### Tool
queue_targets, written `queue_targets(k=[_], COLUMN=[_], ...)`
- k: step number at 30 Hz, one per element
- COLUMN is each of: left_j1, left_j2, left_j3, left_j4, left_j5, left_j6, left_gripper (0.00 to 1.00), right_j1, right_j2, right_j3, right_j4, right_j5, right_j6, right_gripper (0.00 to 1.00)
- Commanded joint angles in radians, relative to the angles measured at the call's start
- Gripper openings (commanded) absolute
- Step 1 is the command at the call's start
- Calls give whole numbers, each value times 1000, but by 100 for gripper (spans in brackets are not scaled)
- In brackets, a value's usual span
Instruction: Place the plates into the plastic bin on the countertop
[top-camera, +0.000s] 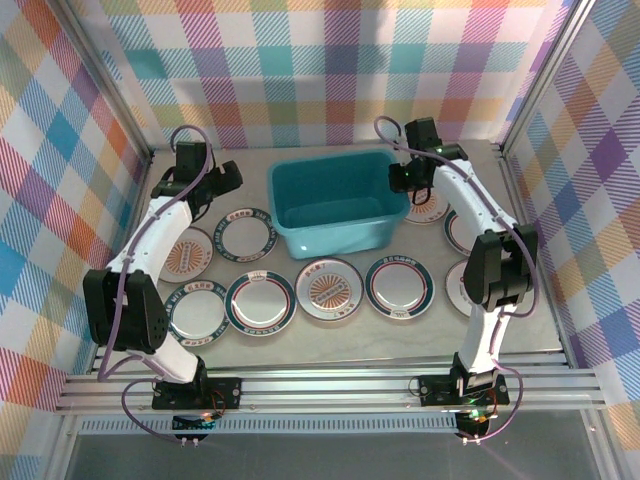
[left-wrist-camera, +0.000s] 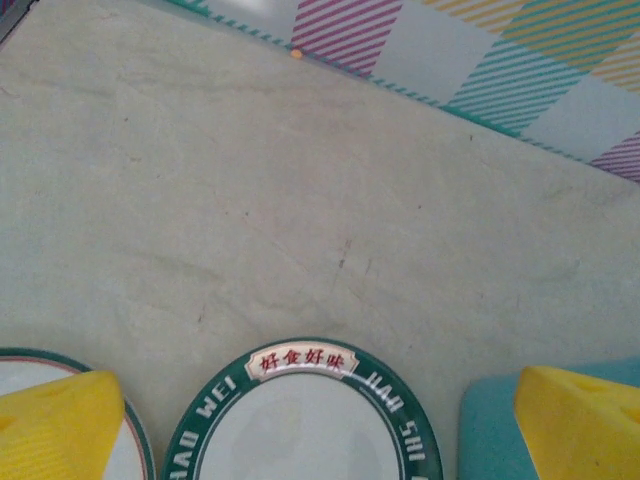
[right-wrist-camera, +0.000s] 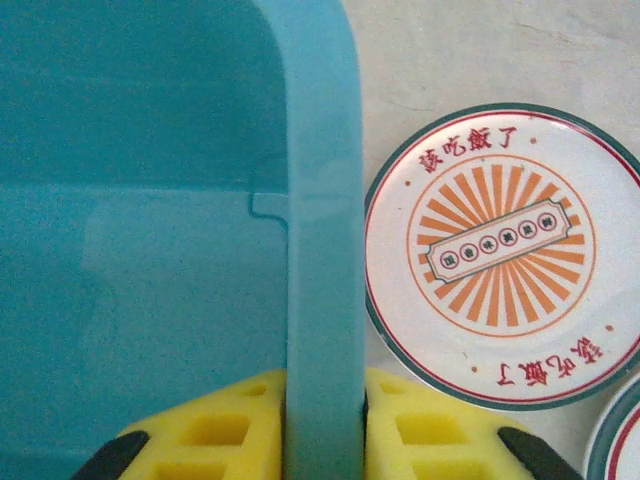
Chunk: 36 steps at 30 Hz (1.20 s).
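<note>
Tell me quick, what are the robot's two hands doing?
Left gripper: open, holding nothing.
Right gripper: closed on the plastic bin rim.

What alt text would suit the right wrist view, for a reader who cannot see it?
The right end effector grips the side wall of the teal-blue rectangular plastic bin, one yellow finger on each side. Beside the bin, a round white plate with an orange sunburst design lies on the beige marble-look countertop.

Plaid walls (top-camera: 330, 80) are enclosing the pale marbled bench (top-camera: 400, 340) on three sides; a metal rail (top-camera: 330, 385) is lining its near edge.
</note>
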Motion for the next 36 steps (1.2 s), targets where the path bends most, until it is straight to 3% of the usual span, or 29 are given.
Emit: queue_targets(k=[1,7,17,23,29,36], left_j1=[14,37,68,82,83,83], left_j2=[-55,-82,-82,-58,-70,-95], left_j3=[-14,-38,-90,-78,-126,-247], left_j4=[-62,-119,-150,-274,-447,-462], left_j5=[10,32,125,244,283,323], left_j6=[-23,-44,-54,144,251,278], left_gripper=[100,100,100,90,78,72], right_j1=[-9,-23,-23,-23,-23,-22], right_j2=[-42,-69,-81,-132,-204,-274], right_j3=[-44,-98,-83,-93,-120,-157], right_j4=[-24,-9,9,31,77,122], right_j5=[-56,-76,-73,-41,22,30], right_j6=[-76,-81,-55,-56,-72,-67], right_gripper=[23,27,61,75,80,82])
